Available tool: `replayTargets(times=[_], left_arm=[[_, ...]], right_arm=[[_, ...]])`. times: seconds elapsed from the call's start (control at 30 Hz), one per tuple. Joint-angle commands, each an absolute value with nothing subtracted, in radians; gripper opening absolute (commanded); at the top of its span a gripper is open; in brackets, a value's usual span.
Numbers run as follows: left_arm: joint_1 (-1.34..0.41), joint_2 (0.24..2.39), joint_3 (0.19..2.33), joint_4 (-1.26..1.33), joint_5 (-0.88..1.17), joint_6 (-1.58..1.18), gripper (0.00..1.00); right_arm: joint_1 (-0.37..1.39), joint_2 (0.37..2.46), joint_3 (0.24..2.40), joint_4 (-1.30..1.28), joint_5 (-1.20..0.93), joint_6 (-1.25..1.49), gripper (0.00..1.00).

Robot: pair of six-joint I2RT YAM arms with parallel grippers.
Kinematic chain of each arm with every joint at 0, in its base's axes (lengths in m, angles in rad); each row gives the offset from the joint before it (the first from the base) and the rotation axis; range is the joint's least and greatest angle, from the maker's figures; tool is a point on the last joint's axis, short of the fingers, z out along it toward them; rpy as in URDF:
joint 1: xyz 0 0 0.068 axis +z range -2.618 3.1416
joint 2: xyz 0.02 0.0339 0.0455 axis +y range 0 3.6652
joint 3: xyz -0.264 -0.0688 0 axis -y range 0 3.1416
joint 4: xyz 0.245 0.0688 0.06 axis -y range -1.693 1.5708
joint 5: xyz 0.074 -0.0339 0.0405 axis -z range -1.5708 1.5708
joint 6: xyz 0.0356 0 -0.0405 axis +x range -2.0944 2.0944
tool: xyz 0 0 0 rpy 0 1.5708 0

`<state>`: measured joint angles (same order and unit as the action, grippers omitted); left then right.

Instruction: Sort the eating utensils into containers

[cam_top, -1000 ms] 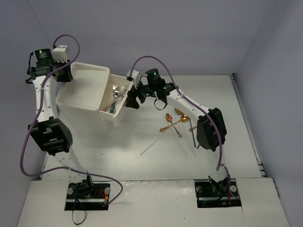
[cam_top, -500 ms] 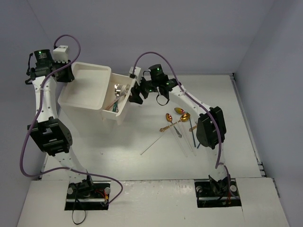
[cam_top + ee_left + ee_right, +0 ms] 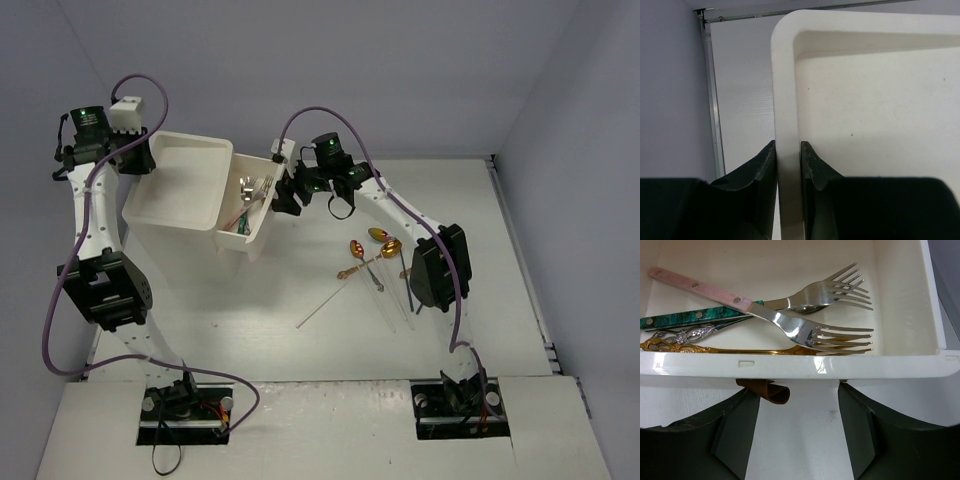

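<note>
A white cabinet with a rimmed top (image 3: 180, 185) stands at the back left, one drawer (image 3: 252, 205) pulled out toward the right. My left gripper (image 3: 788, 150) is shut on the rim (image 3: 785, 90) of the cabinet top. Several forks lie in the drawer: a pink-handled one (image 3: 790, 325), a teal-handled one (image 3: 690, 320) and a gold one (image 3: 740, 349). My right gripper (image 3: 799, 390) stands open just below the drawer front (image 3: 790, 365). The brown knob (image 3: 765, 390) sits between its fingers, close to the left one. Gold spoons (image 3: 357, 250) and thin chopsticks (image 3: 325, 305) lie on the table.
More cutlery and chopsticks (image 3: 405, 290) lie beside the right arm's elbow. The enclosure's walls stand close behind the cabinet and along the right side. In the left wrist view a metal rail (image 3: 715, 100) runs beside the cabinet.
My right gripper has moved up and back to the drawer front, and its fingers have drawn somewhat closer together. The left gripper keeps its hold on the rim.
</note>
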<state>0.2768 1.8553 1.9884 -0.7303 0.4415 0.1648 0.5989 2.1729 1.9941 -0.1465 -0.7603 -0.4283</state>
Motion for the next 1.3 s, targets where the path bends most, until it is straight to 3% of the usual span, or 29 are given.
replayTargets(times=[0.0,0.27,0.63,1.07,1.27], left_arm=[[0.221,1.818,1.983,-0.884,0.531,0.131,0.00],[0.224,1.808,2.015,-0.882,0.473,0.083,0.00],[0.224,1.752,1.918,-0.822,0.428,0.016,0.00],[0.224,1.715,1.857,-0.781,0.446,-0.036,0.00],[0.224,1.716,1.845,-0.775,0.448,-0.038,0.00]], right_arm=[[0.617,1.998,1.965,0.107,-0.629,-0.324,0.60],[0.628,1.777,1.786,0.107,-0.233,0.040,0.75],[0.825,1.745,1.709,0.098,0.323,0.454,0.77],[0.925,1.890,1.779,-0.002,0.543,0.541,0.74],[0.927,1.923,1.785,-0.050,0.507,0.567,0.60]])
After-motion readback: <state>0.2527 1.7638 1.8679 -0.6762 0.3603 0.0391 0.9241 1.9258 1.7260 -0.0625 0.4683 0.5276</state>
